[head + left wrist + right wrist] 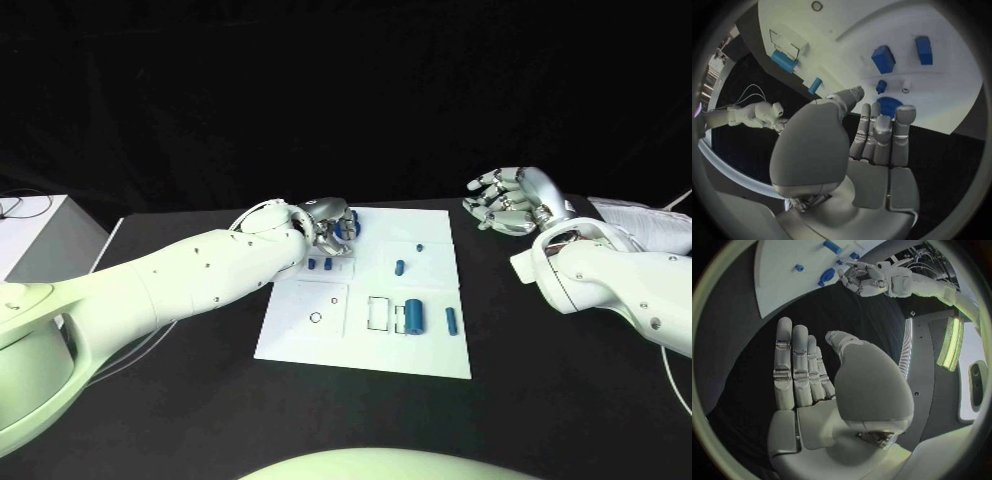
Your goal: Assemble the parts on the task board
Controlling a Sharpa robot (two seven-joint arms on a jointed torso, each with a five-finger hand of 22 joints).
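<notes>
The robot's left hand [326,222] hovers over the far left corner of the white task board [433,350] on the black table [577,400], its fingers [882,135] stretched out side by side and grasping nothing, as the left wrist view shows. Just past those fingertips lies a round blue part [889,105], at the board's far edge; in the head view the same round part [340,228] sits partly hidden beneath the hand. Near it in the wrist view stand a small blue peg [881,86] and a small white peg [906,86], with two blue blocks [884,58] further along the board. In the head view two short blue pieces [320,265] lie side by side just in front of the left hand, a small blue part [401,267] rests near the board's middle, and a tiny blue piece [420,246] lies beyond it. Toward the near side, a thick blue cylinder [414,316] lies beside a rectangular outline [381,313] printed on the board, a slimmer blue rod [451,320] lies just to its right, and a small ring mark [316,318] shows on the left part of the board. The right hand [511,203] is raised well apart from the board, over the table's far right side, its fingers [795,365] straight and released, holding nothing. A white box [43,235] stands at the table's left.
</notes>
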